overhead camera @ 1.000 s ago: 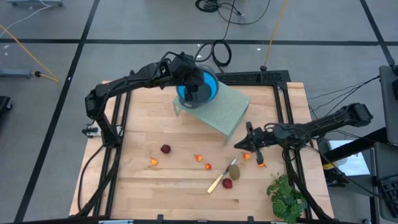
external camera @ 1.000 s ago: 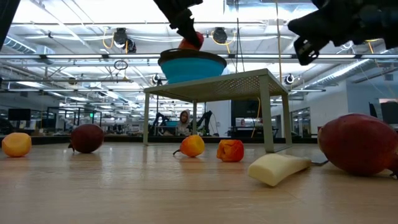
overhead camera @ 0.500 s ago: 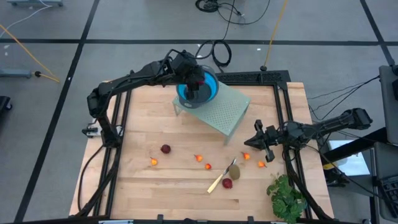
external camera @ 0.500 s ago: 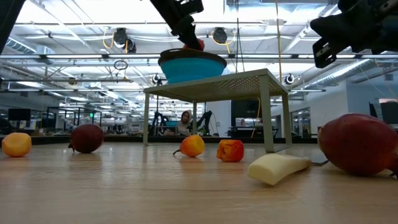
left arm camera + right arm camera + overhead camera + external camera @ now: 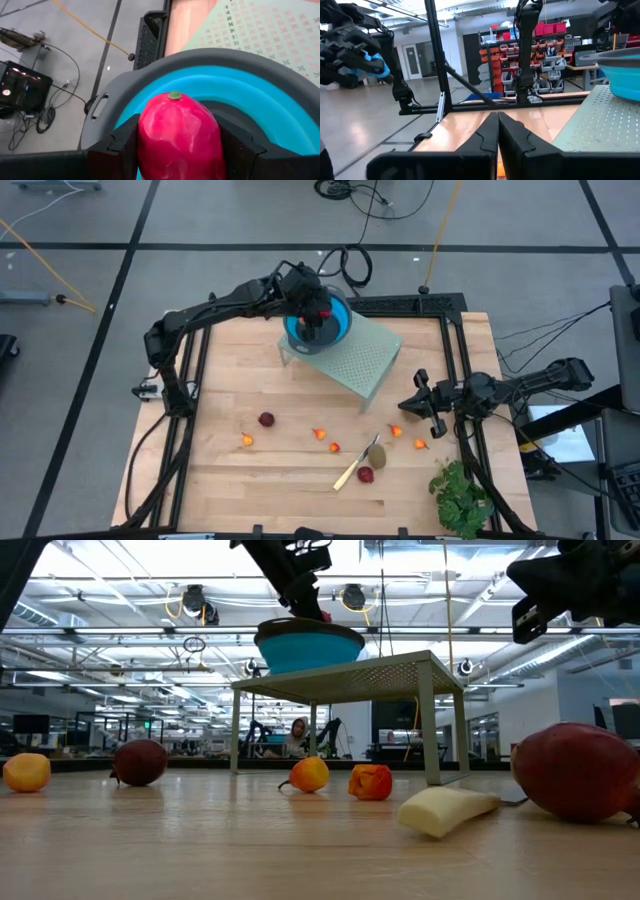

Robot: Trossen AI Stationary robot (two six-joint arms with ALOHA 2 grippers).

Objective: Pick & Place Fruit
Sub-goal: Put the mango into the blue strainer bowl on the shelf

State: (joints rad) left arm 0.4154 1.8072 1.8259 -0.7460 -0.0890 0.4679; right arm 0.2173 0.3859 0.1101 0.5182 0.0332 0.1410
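My left gripper (image 5: 318,314) is over the blue bowl (image 5: 343,322), shut on a red-pink fruit (image 5: 180,131) with a small green tip. The bowl stands on a pale green perforated stand (image 5: 362,362) at the table's far middle. In the low view the gripper (image 5: 304,598) is just above the bowl's rim (image 5: 310,636). Other fruit lies on the table: two dark red balls (image 5: 266,419) (image 5: 366,474), a brownish-green oval (image 5: 377,455) and several small orange pieces (image 5: 320,434). My right gripper (image 5: 412,406) is shut and holds nothing, near the table's right edge. My left gripper pinches the red-pink fruit by its two opposite sides (image 5: 144,142) between its two fingers (image 5: 123,146). It comes slanting down from the table's left. The fruit's green-tipped end (image 5: 174,94) points away from the gripper, over the bowl's hollow. Whether it touches the bowl's floor is hidden.
A pale-handled knife (image 5: 350,471) lies by the oval fruit, and a leafy green bunch (image 5: 460,496) sits at the near right corner. A black frame (image 5: 405,303) runs round the table's edges. Bare wood shows at the near left.
My right gripper, still shut, has drawn back toward the table's right edge and tipped its fingers upward. My left gripper has sunk a little toward the blue bowl with the red-pink fruit still held.
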